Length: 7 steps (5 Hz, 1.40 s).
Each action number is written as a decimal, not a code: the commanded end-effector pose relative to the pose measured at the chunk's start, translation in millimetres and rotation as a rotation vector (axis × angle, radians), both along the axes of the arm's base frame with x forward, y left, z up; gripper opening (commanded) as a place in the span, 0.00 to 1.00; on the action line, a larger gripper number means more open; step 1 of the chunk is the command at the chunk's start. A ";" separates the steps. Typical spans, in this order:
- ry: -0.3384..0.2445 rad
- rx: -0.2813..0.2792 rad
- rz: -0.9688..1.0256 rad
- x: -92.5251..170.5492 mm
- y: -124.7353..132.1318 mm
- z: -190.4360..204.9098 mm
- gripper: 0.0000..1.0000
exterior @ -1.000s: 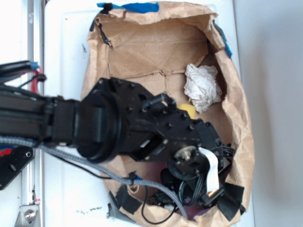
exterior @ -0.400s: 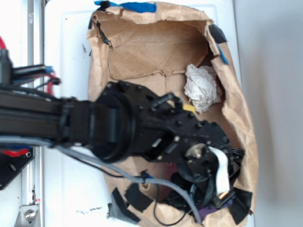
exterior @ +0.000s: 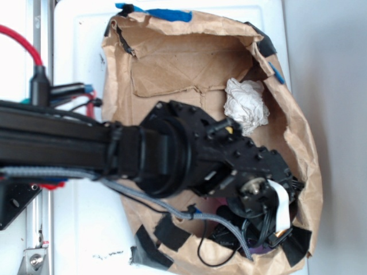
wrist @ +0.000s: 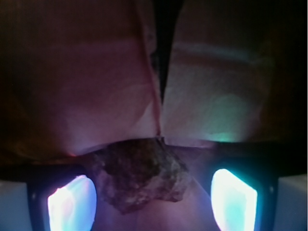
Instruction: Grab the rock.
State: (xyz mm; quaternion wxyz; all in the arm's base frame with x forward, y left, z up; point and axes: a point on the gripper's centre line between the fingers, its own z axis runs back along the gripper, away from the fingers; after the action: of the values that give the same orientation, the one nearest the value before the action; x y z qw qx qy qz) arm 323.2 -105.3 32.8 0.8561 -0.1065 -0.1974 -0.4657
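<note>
The rock point(wrist: 142, 175), a rough dark brown lump, lies between my two glowing pads point(wrist: 72, 202) in the wrist view, at the foot of a fold in the paper wall. My gripper point(wrist: 153, 195) is open around it: the left pad sits close to the rock and the right pad stands clearly apart from it. In the exterior view my gripper point(exterior: 268, 228) points down into the lower right corner of the brown paper bag point(exterior: 172, 57). The arm hides the rock there.
A white crumpled paper ball point(exterior: 245, 106) lies in the bag above the arm. A sliver of yellow sponge point(exterior: 229, 129) shows at the arm's edge. The bag's paper wall point(exterior: 304, 172) bulges close around the gripper. Black tape patches point(exterior: 172, 232) hold the bag's lower edge.
The arm has moved right and deeper into the bag's lower right corner. The bag's right wall has been pushed outward, and more of the sponge is covered.
</note>
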 end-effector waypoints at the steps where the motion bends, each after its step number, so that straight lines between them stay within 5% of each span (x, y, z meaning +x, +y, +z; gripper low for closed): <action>1: -0.091 -0.005 -0.008 6.9 -17.2 17.7 0.00; 5: -0.093 -0.060 0.033 -23.4 7.4 54.3 0.00; 7: 0.055 -0.030 0.190 -41.1 35.8 84.6 0.00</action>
State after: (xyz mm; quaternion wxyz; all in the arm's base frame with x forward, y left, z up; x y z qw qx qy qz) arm 273.5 -68.1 91.3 0.9000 -0.1276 -0.1536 -0.3876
